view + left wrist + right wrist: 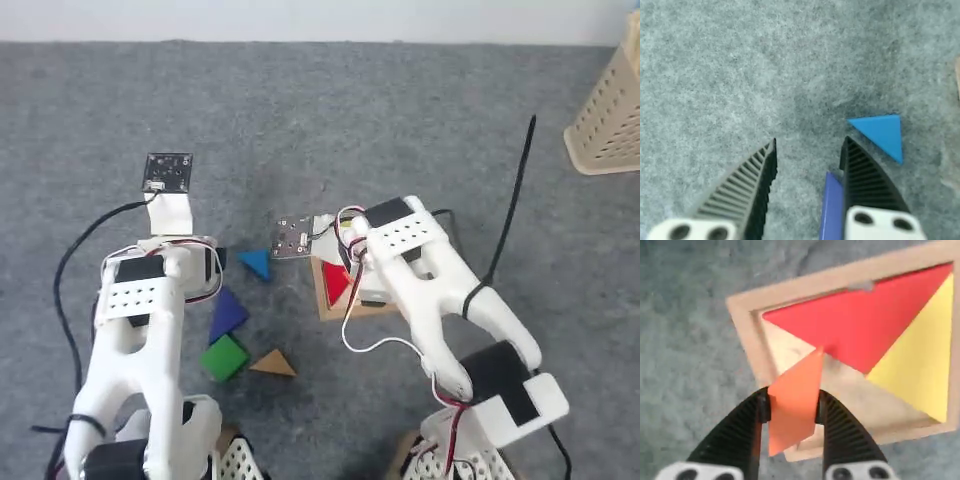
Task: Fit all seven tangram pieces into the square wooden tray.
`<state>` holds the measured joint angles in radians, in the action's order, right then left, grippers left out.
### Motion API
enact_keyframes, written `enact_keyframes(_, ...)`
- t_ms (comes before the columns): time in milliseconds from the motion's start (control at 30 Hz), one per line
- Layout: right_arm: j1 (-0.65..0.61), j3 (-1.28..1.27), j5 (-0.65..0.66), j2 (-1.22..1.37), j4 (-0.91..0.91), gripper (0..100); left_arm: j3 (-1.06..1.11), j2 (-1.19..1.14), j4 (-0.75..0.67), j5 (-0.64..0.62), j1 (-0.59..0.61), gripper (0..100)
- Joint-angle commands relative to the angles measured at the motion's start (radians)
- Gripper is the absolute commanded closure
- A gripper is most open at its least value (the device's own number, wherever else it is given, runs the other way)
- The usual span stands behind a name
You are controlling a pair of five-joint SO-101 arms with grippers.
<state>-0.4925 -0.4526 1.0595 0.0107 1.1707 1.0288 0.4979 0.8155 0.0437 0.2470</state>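
Standing by the desk [420, 120] and looking down from above, I see the right arm lying across most of the square wooden tray [324, 300], so a strip of rim and a bit of red peek out. Its wrist camera tells more. The right hand [792, 401] is clenched on an orange piece [792, 387] held over the tray's corner. The piece's tip meets the edge of the red triangle [860, 325], though I cannot tell whether they touch. A yellow triangle [920, 365] lies flush against the red one inside the tray, with bare wood beside them.

The left hand [809, 145] is released, its fingers spread above the grey covering. A blue triangle [882, 132] sits just beyond one finger and a purple piece [831, 205] lies beside that same finger. The high view adds a green square [224, 357] and a tan triangle [273, 364] near the purple piece, all left of the tray.

The desk wears a grey felt-like covering. A perforated cream basket [610, 110] stands at its far right corner, and a black cable [515, 190] trails past the right arm
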Motion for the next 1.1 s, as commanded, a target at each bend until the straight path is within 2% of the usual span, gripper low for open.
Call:
enact_keyframes(0,0.010,0.012,0.006,-0.071,-0.025,99.2,-0.002,0.031,-0.018,0.015,-0.003,80)
enact_keyframes(67,0.016,0.031,-0.133,-0.068,-0.062,99.2,-0.002,0.031,-0.018,0.015,-0.003,80)
enact_keyframes(267,0.157,0.238,-0.804,0.022,-0.127,99.2,-0.004,0.031,-0.017,0.015,-0.003,80)
enact_keyframes(300,0.182,0.272,-0.890,0.064,-0.116,99.2,-0.004,0.031,-0.015,0.015,-0.003,80)
enact_keyframes(367,0.216,0.327,-0.982,0.143,-0.093,99.2,-0.004,0.032,-0.015,0.015,-0.003,80)
enact_keyframes(467,0.236,0.379,-1.031,0.229,-0.076,99.2,-0.004,0.032,-0.015,0.015,-0.003,80)
enact_keyframes(667,0.231,0.414,-1.037,0.269,-0.021,98.8,-0.007,0.032,-0.015,0.015,-0.003,80)
enact_keyframes(867,0.200,0.414,-1.003,0.268,0.012,83.5,-0.007,0.032,-0.017,0.015,-0.003,80)
enact_keyframes(1067,0.186,0.427,-0.971,0.262,0.002,80.8,-0.007,0.032,-0.018,0.015,-0.003,80)
